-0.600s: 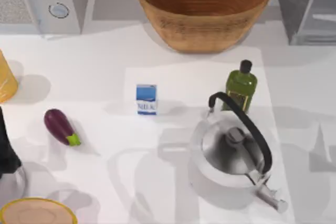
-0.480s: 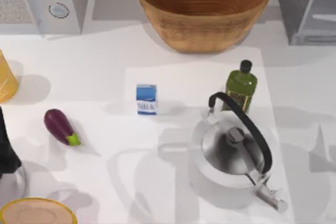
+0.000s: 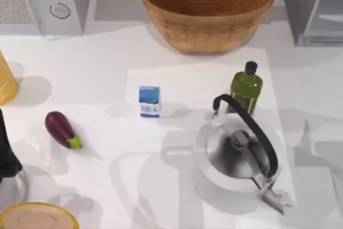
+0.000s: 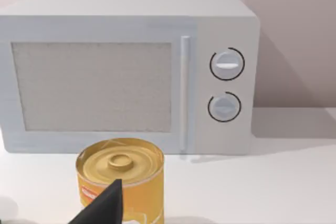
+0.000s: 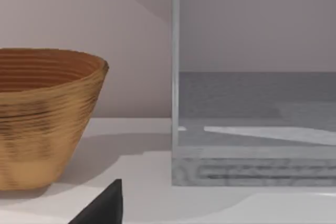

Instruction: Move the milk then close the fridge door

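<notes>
At table centre: milk [image 3: 149,101] upright, untouched | oil bottle [image 3: 246,88] at its 3 o'clock | fridge door [image 3: 328,5] at 2 o'clock, open | grippers' opening: cannot tell

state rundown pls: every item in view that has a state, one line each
milk: upright on the table, not held.
fridge door: open, interior showing.
microwave: door shut.
oil bottle: upright, capped.
kettle: upright, lid on.
eggplant: lying on its side.
yellow can: upright, lidded.
</notes>
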Controlling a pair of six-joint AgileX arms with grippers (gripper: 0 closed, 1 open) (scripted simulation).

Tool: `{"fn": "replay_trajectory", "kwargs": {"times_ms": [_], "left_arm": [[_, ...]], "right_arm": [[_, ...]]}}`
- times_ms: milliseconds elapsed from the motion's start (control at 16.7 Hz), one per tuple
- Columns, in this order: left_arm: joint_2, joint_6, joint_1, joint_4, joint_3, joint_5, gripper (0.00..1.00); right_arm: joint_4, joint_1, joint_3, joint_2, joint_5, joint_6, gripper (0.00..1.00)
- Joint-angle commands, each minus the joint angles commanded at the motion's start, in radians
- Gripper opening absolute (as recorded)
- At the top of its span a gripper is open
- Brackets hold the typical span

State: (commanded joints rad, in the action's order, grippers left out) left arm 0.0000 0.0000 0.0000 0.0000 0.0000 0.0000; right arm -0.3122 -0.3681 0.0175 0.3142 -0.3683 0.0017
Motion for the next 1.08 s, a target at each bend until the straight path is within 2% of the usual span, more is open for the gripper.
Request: {"fn": "replay_trajectory", "kwargs": {"times_ms": [300,540,660,1080], "left_arm": [[0.000,0.000,0.000,0.000,0.000,0.000,1.00],[0.000,0.000,0.000,0.000,0.000,0.000,1.00],[0.000,0.000,0.000,0.000,0.000,0.000,1.00],[0.000,0.000,0.000,0.000,0.000,0.000,1.00]], "right_arm": [[-0.247,-0.343,0.007,0.263,-0.348,0.006,1.00],[-0.382,-0.518,0.007,0.416,-0.522,0.014,1.00],[-0.415,-0.553,0.007,0.451,-0.557,0.016,1.00],[-0.430,-0.555,0.035,0.475,-0.560,0.011,1.00]]}}
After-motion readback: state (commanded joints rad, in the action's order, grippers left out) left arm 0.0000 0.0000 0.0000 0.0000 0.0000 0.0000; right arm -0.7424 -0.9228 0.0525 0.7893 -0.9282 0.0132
